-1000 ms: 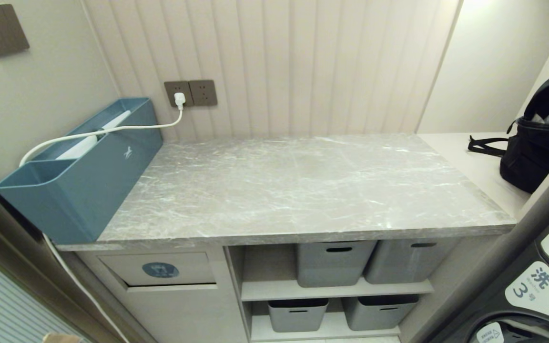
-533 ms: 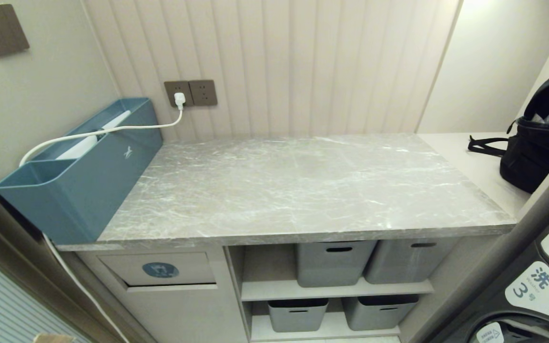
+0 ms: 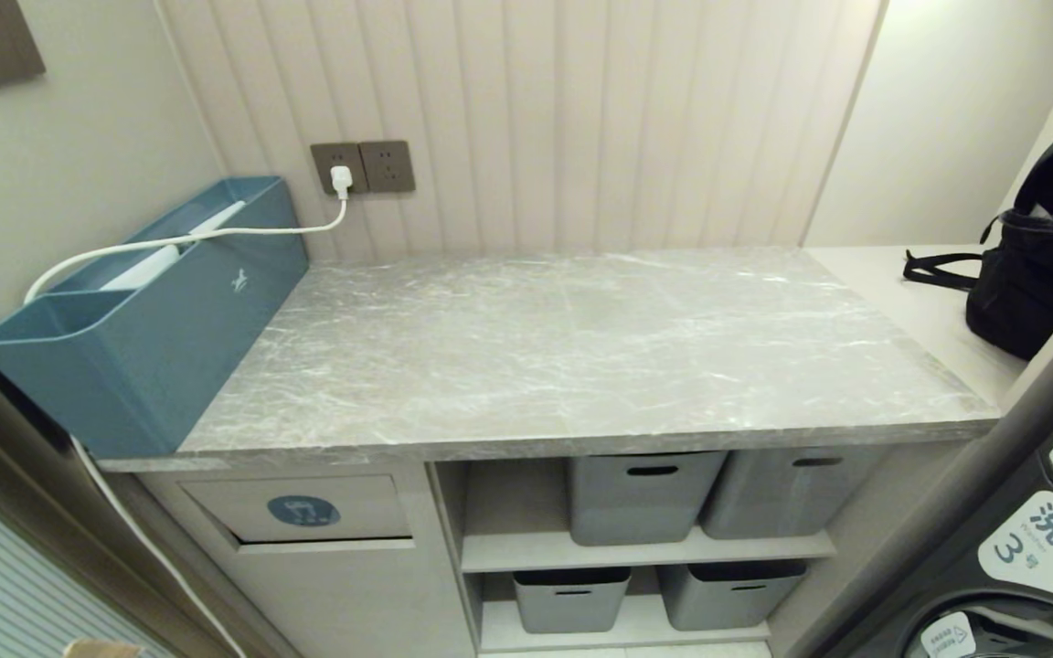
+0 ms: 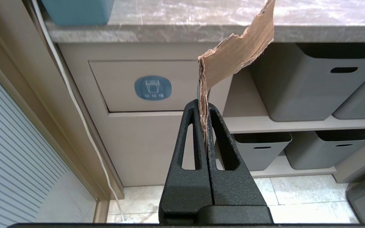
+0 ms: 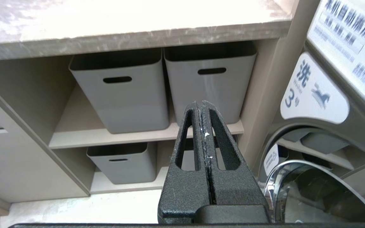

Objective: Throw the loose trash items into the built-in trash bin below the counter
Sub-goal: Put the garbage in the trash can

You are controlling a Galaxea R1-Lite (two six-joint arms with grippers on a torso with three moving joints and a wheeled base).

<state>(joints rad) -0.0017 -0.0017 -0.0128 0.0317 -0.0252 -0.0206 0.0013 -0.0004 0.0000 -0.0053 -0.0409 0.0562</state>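
we're gripping a cardboard scrap [image 4: 233,53] edge-on in the left gripper [image 4: 203,109], clamped tight so it's standing clear, facing the trash bin flap [image 4: 144,85] under the counter [image 3: 581,347]; right gripper [image 5: 200,107] is idling, pressed together, empty.

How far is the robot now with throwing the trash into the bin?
The counter shows no scraps. The left gripper pinches one cardboard scrap facing the bin flap, which looks closed. Left: push it in. The right gripper is shut, empty.
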